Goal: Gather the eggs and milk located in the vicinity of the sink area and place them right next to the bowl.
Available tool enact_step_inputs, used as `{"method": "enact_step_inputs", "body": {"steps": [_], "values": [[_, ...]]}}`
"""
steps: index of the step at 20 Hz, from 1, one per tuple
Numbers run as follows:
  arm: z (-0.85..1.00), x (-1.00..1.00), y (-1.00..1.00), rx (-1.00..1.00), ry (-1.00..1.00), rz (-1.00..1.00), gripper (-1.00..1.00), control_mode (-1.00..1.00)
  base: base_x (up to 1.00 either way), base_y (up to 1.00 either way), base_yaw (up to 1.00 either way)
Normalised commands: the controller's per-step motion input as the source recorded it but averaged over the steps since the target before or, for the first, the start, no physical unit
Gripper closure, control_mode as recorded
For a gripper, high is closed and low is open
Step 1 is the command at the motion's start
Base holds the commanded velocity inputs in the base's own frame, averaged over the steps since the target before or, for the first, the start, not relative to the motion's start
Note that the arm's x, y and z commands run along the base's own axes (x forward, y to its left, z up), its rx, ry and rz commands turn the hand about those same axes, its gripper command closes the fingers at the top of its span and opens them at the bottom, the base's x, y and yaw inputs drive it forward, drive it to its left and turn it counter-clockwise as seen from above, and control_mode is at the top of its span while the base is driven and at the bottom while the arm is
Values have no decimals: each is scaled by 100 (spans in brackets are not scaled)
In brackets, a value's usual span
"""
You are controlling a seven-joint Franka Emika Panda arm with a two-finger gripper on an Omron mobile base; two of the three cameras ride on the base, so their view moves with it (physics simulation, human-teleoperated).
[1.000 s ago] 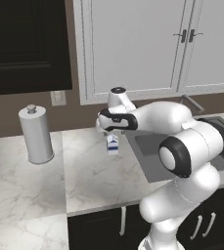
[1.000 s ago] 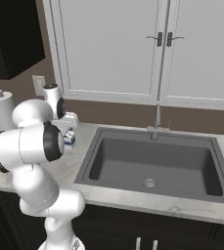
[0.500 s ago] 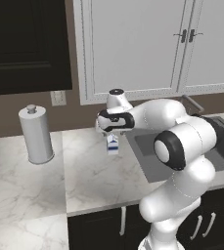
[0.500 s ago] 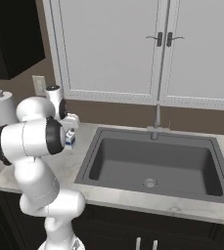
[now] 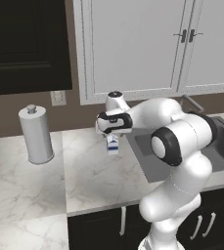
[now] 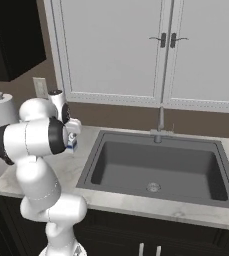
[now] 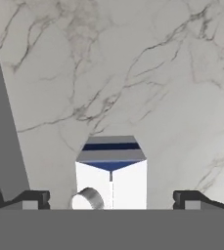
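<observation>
Gripper (image 7: 111, 201) poised directly above milk (image 7: 111, 178) on marble counter (image 7: 147, 83) beside sink (image 6: 156, 170); fingers (image 7: 33, 199) spread wide either side, gripping nothing

The milk (image 7: 111, 178) stands on marble between the end effector's (image 7: 111, 199) spread fingertips (image 7: 33, 197).

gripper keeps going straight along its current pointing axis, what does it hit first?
Most likely the milk: in the hand view the carton sits between the open fingertips of the gripper, marble counter behind it. Remaining gap is unclear.
</observation>
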Motion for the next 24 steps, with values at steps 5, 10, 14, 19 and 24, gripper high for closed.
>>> {"method": "enact_step_inputs", "body": {"steps": [5,10,14,19,24], "values": [[-27,0,0,0,0,-5,-100,-100,0,0,0],[-27,0,0,0,0,-5,-100,-100,0,0,0],[-29,0,0,0,0,-5,-100,-100,0,0,0],[-6,0,0,0,0,-1,-100,-100,0,0,0],[-1,0,0,0,0,0,100,-100,0,0,0]]}}
